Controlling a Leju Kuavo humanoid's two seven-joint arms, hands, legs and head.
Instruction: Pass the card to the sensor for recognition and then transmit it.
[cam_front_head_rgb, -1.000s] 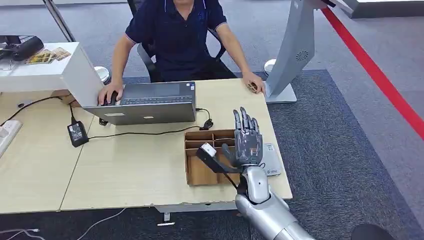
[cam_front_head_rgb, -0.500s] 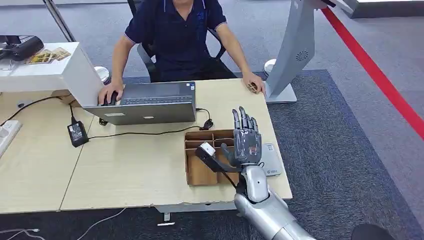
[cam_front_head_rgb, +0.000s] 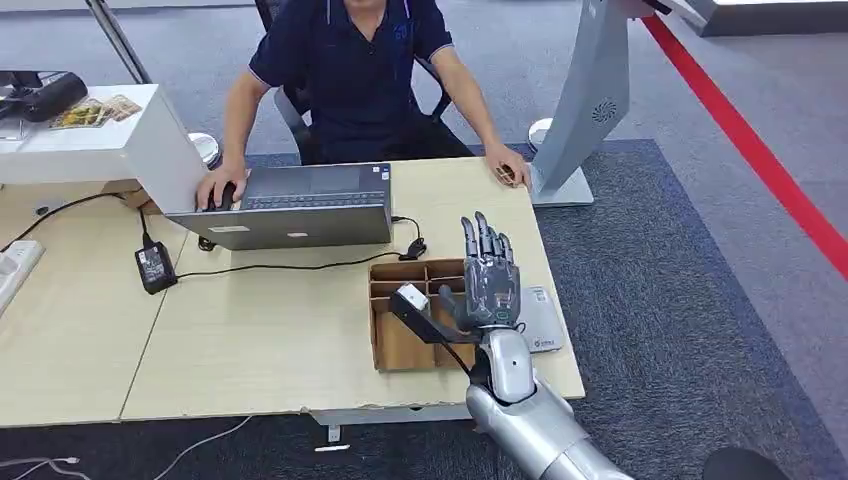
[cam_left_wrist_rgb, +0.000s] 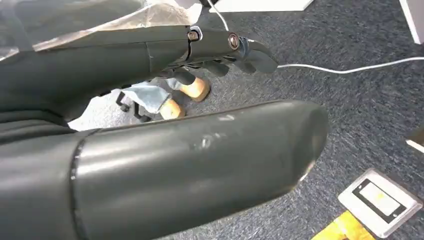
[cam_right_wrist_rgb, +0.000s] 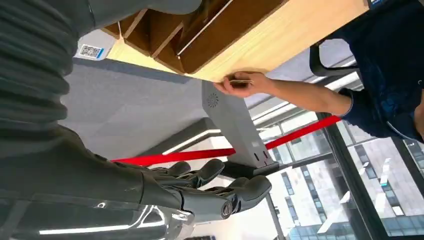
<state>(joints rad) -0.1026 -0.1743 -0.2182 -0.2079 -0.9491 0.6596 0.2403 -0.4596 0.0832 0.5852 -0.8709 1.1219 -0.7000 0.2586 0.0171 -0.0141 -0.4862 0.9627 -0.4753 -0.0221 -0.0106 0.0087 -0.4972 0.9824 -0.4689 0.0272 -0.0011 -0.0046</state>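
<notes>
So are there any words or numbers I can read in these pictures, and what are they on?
None can be read.
Grey sensor pad: small dark label, too small to read.
Same pad in the right wrist view: a QR code sticker, no letters legible.
Laptop: small sticker, blurred.
Floor device: screen shows no readable text.

A person in a dark blue shirt sits at the far side of the bench, one hand on a mouse beside an open laptop, the other resting on the bench corner near a grey kiosk stand. A black power adapter lies beside the laptop, its cable running along the bench. A white box stands at the left. A red stripe crosses the grey carpet.
</notes>
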